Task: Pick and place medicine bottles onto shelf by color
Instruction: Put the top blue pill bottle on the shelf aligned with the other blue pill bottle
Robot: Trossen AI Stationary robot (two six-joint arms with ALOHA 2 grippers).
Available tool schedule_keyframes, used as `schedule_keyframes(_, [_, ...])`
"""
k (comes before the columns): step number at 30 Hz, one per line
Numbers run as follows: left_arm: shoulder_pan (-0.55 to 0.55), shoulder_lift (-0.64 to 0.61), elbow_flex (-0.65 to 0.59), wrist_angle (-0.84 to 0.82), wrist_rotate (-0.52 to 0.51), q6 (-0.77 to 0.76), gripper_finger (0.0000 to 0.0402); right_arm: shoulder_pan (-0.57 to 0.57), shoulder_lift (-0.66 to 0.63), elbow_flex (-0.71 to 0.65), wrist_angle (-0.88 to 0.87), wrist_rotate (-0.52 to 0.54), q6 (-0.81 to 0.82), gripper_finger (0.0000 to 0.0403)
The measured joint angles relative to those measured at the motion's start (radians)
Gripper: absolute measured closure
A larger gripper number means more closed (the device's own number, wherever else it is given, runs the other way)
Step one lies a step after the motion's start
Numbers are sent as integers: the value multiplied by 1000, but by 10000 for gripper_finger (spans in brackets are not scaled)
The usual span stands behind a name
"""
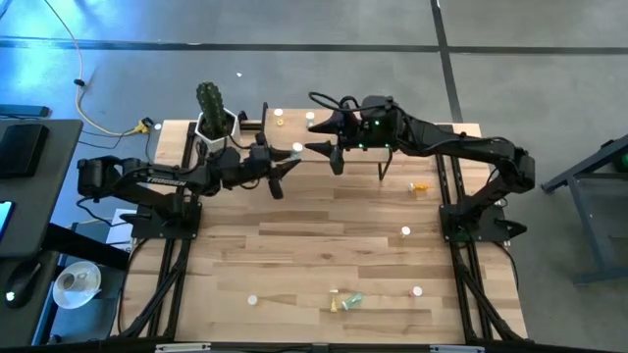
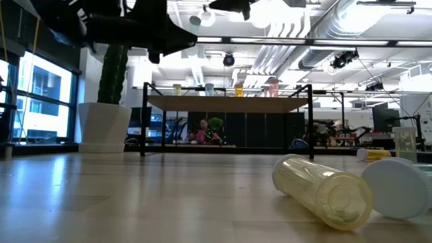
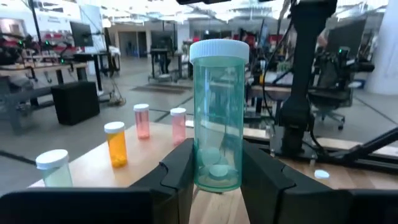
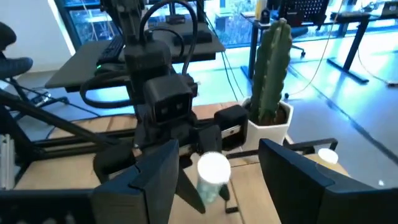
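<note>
My left gripper (image 3: 216, 171) is shut on a green medicine bottle (image 3: 217, 112) with a white cap, held upright by the near left part of the shelf (image 1: 324, 127). On the shelf's board stand a green bottle (image 3: 52, 168), an orange one (image 3: 115, 144) and two pink ones (image 3: 142, 121). My right gripper (image 4: 217, 180) stands open just beyond it, both fingers to the right of the held bottle's white cap (image 4: 213, 168) without touching it. In the high view the two grippers (image 1: 290, 159) (image 1: 332, 149) face each other above the shelf's front edge. My left gripper pinches the green bottle's lower body (image 3: 198, 163) between its two fingers. The fingers lie level and come from the table's left side. The bottle stands upright, cap up, most of it rising above the fingers, lifted clear of the table.
A cactus in a white pot (image 1: 214, 123) stands at the shelf's left end, close to my left arm. Loose bottles lie on the table: one at the right (image 1: 420, 186), a yellow and a green one near the front edge (image 1: 343, 301), white-capped ones (image 1: 405, 231) (image 1: 252, 300) apart.
</note>
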Motion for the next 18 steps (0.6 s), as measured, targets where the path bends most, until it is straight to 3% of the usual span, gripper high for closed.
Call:
schedule_keyframes(13, [9,29,-51,147,-10,-4,304,-47,96,0,259,-64,-75,190])
schedule_keyframes(18, [28,82,-50,199,-6,-4,304,-96,130,74,213,-107,-42,190])
